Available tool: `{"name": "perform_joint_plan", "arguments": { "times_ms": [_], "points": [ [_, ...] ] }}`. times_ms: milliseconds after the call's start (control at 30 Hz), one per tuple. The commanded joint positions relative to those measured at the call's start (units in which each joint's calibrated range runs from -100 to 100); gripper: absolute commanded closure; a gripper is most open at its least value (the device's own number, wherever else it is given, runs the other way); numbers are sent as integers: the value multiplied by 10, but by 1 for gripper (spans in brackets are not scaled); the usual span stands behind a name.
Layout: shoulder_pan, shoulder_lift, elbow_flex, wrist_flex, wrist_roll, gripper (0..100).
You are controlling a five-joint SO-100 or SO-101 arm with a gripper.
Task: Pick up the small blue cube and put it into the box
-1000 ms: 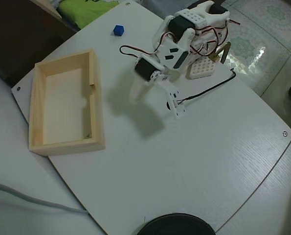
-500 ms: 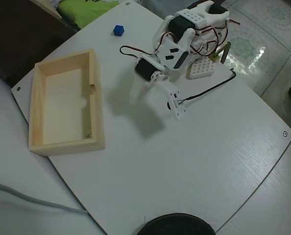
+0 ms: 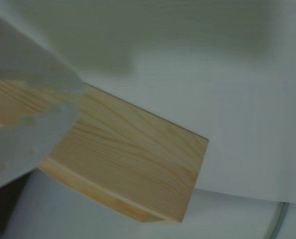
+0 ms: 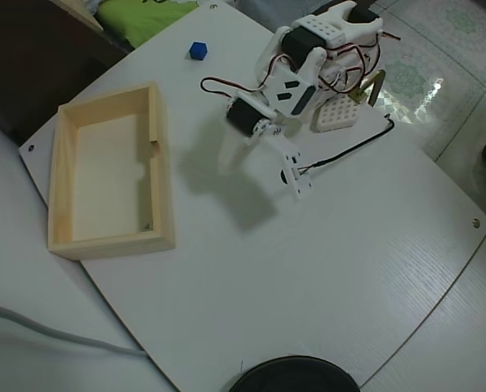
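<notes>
The small blue cube (image 4: 198, 51) lies on the white table near its far edge, well apart from everything else. The box (image 4: 112, 243), a shallow tray of pale wood, sits at the left and is empty inside. My white gripper (image 4: 226, 159) hangs over the table between the arm's base and the box's right wall, pointing toward the box. It looks shut and holds nothing. In the wrist view the blurred gripper (image 3: 70, 107) fills the left side in front of one corner of the box (image 3: 133, 154). The cube is out of that view.
A white perforated block (image 4: 334, 114) stands beside the arm's base, and a black cable (image 4: 349, 149) trails from the arm across the table. A black round object (image 4: 296, 376) sits at the near edge, and a grey cable (image 4: 46, 331) runs at the lower left.
The arm has shifted only a hair to the right. The cube and the box have not moved.
</notes>
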Motion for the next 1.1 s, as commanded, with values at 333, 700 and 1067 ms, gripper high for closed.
{"name": "perform_joint_plan", "arguments": {
  "times_ms": [333, 700, 1067],
  "points": [
    [7, 5, -150, 71, 1, 95],
    [8, 19, -359, 120, 24, 94],
    [9, 356, -783, 181, 23, 94]
  ]
}}
